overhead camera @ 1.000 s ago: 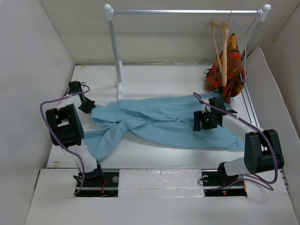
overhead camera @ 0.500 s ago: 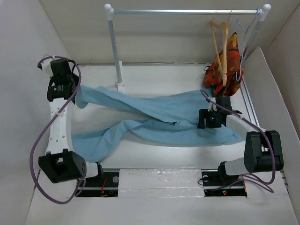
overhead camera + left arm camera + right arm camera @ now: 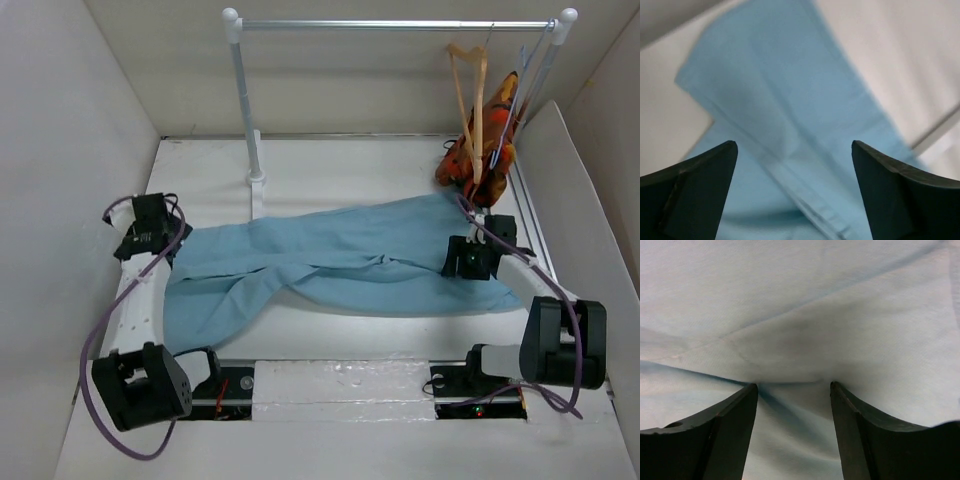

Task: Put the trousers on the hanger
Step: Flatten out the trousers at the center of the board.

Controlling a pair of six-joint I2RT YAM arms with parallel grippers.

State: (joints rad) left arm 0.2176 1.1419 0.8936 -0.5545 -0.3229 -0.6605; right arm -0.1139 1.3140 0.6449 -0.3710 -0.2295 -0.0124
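Top external: trousers (image 3: 350, 260) lie left-right; legs leftward

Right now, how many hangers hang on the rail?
2. The wooden hanger is near the rail's right end; the thin wire hanger is just right of it, with the orange garment. None seems hidden.

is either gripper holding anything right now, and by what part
Left gripper is open over the trousers, holding nothing. Right gripper presses into their wide end, a fold between its fingers; whether it grips cannot be told.
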